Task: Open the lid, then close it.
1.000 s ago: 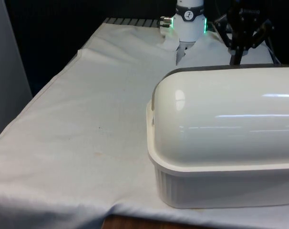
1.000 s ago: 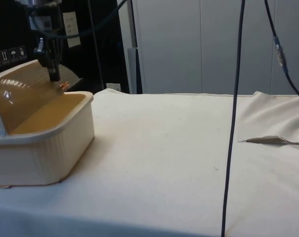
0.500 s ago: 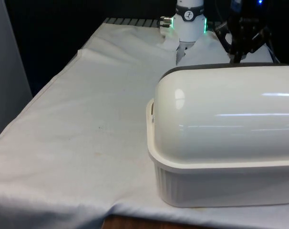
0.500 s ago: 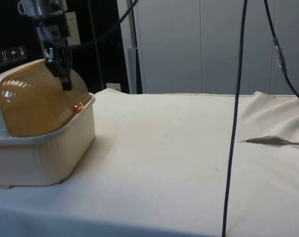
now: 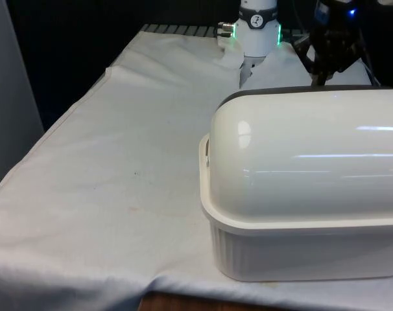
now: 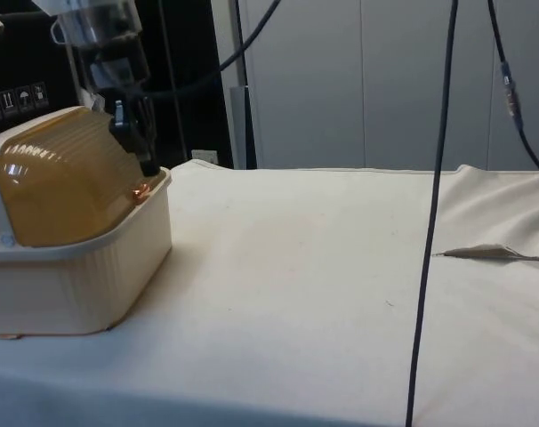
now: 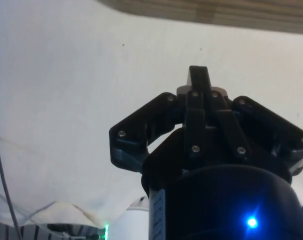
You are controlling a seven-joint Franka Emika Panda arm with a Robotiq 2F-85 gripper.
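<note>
A cream bread box (image 5: 300,194) stands on the white cloth with its rounded back to the front view. From the side, its amber ribbed roll-top lid (image 6: 65,178) is drawn down to the rim of the base (image 6: 74,276), and a small copper knob (image 6: 140,189) sits at the lid's lower edge. My gripper (image 6: 148,165) rests at that lower edge just above the knob, tilted. It rises behind the box in the front view (image 5: 321,76). In the wrist view the gripper (image 7: 198,79) has its fingers pressed together, shut, with the lid's ribbed edge (image 7: 216,10) beyond them.
The box sits near the table's front edge on the front view's right. Black cables (image 6: 430,222) hang down across the side view. A fold in the cloth (image 6: 492,253) lies far from the box. The cloth (image 5: 119,162) stretches wide beside the box.
The lid has rolled from open, with the box's inside showing, down to the rim. My gripper has followed its edge downward and outward.
</note>
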